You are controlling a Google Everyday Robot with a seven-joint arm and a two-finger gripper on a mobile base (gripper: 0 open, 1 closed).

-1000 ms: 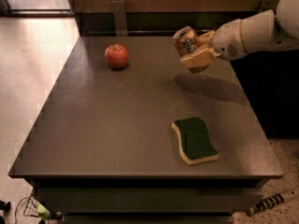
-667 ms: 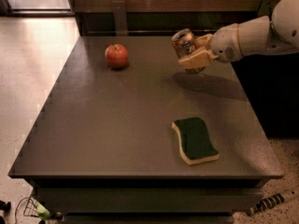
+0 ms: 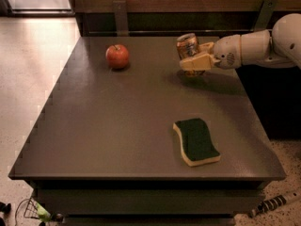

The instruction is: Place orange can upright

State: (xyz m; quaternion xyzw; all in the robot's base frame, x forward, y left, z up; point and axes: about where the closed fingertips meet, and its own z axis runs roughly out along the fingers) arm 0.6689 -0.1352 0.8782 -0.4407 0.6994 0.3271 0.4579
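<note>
The orange can (image 3: 187,45) is dark orange-brown with a silver top. It stands nearly upright at the far right part of the grey table (image 3: 117,126), low over the surface or resting on it. My gripper (image 3: 192,60) reaches in from the right on a white arm and is shut on the can's lower half, its tan fingers (image 3: 197,62) wrapping the body.
A red apple (image 3: 117,56) sits at the far left-centre of the table. A green-topped yellow sponge (image 3: 196,141) lies at the front right. A dark wall and rail run behind the table. Tiled floor lies to the left.
My gripper has moved slightly left and down with the can. The can has turned from tilted to nearly upright.
</note>
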